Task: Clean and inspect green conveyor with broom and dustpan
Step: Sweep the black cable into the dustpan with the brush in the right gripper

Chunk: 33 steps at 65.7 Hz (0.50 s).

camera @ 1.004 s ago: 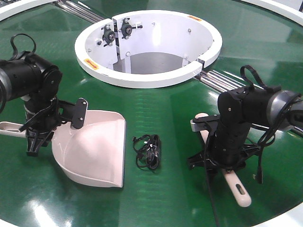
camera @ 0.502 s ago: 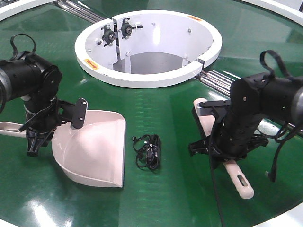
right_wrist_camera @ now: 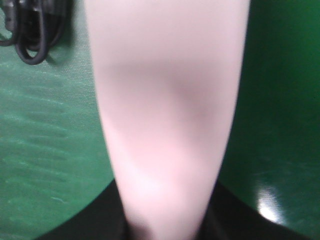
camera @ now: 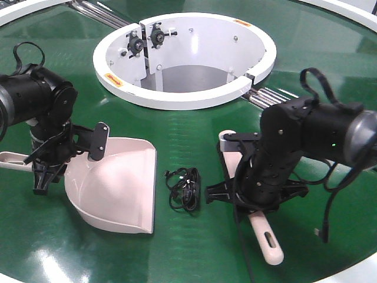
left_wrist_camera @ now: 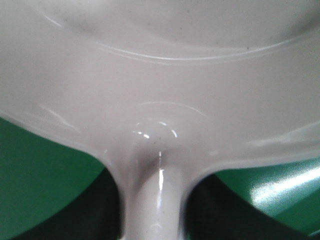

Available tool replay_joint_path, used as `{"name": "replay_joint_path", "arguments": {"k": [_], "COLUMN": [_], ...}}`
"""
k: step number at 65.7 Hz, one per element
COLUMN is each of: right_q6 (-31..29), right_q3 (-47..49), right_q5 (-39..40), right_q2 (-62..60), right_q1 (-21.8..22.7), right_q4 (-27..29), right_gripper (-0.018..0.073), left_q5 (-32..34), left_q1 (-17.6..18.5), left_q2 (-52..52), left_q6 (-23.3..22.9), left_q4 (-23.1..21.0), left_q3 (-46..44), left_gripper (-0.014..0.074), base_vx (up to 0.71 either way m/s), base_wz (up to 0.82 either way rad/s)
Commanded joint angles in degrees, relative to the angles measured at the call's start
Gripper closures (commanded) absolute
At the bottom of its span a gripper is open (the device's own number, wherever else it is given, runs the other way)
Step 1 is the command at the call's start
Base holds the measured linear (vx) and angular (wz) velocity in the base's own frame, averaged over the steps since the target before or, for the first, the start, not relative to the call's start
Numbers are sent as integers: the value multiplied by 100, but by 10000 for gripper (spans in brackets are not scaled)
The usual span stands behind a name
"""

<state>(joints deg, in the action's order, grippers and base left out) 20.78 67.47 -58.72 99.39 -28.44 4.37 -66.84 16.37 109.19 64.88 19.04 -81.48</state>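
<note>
Sliding broom (camera: 266, 236) left toward cable (camera: 185, 190), R jaws gripping it; L jaws grip unmoved dustpan (camera: 121, 188).

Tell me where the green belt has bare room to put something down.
Free: the green conveyor strip between the white central collar and the black cable bundle, and the strip on the camera side of the dustpan. Crowded: the middle, where the cable lies between dustpan mouth and broom.
</note>
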Motion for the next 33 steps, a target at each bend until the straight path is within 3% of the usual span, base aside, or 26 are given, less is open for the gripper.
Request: {"name": "replay_joint_path", "arguments": {"k": [1,22,33], "right_q6": [131,275,287], "right_q3": [173,316,701], "right_q5": [-153,82,-251], "right_q2": [-19,328,599], "right_q1": [6,-390,-503], "right_q4": [38,195,328], "right_gripper": [564,564,564], "left_q5": [-102,-102,-102], "left_q1": [40,40,40], "left_q2": [-283,-283,-283], "left_q6": [31,31,31], "left_q4": [60,60,60], "left_q3": [-163,-163,-163], "left_gripper": [603,603,603], "base_vx": [0,0,0], "base_wz": [0,0,0]}}
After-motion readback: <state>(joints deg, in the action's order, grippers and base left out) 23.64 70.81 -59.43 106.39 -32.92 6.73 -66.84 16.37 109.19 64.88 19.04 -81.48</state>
